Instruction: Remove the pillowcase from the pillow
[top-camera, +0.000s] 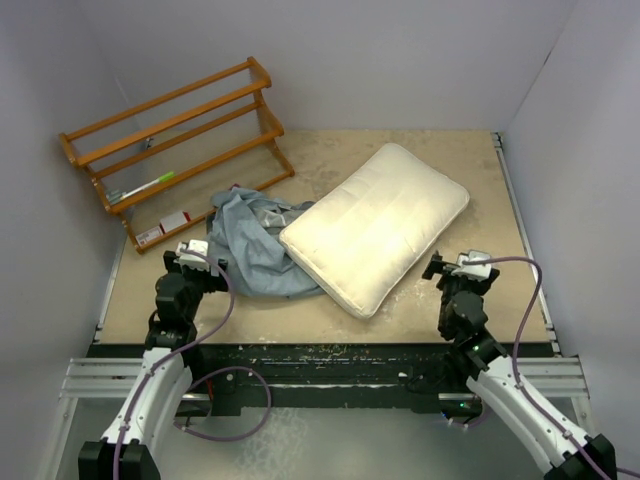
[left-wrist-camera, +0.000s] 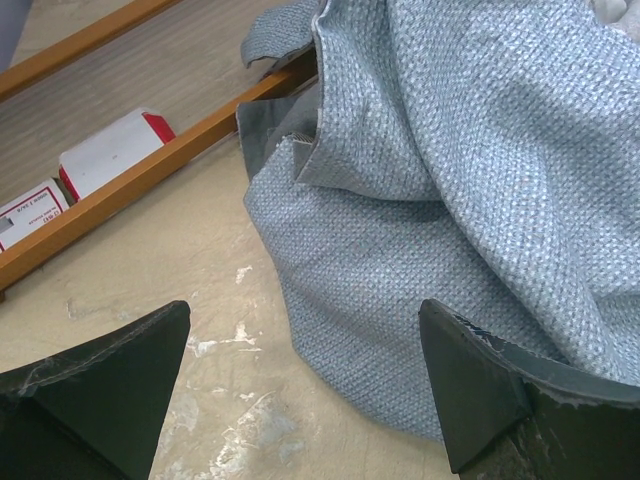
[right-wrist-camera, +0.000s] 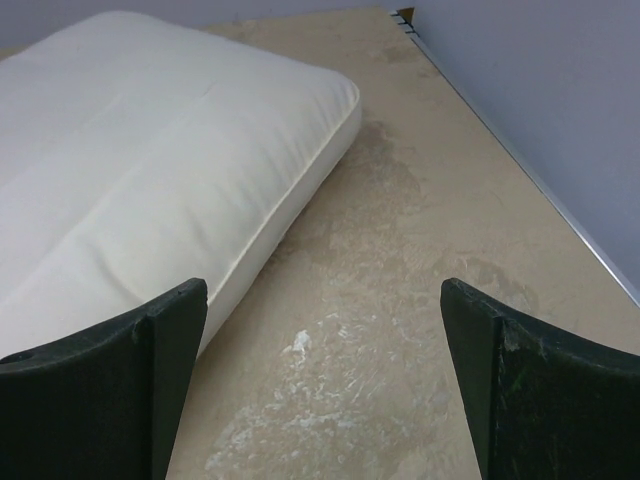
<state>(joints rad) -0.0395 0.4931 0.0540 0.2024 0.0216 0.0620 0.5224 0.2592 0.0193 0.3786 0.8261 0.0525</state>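
The cream pillow (top-camera: 378, 225) lies bare and diagonal in the middle of the table; it also shows in the right wrist view (right-wrist-camera: 150, 170). The pillowcase (top-camera: 250, 245) lies crumpled in a blue-grey heap to the left of the pillow, its right edge against or under the pillow's left side. In the left wrist view the pillowcase (left-wrist-camera: 450, 170) fills the right half. My left gripper (top-camera: 193, 250) (left-wrist-camera: 305, 390) is open and empty at the heap's left edge. My right gripper (top-camera: 458, 268) (right-wrist-camera: 325, 390) is open and empty over bare table right of the pillow's near end.
A wooden rack (top-camera: 175, 140) lies at the back left, holding a green pen (top-camera: 145, 187) and small red-and-white boxes (top-camera: 165, 228); its rail (left-wrist-camera: 150, 170) runs close to the pillowcase. White walls enclose the table on three sides. The table's right edge (right-wrist-camera: 520, 170) is near my right gripper.
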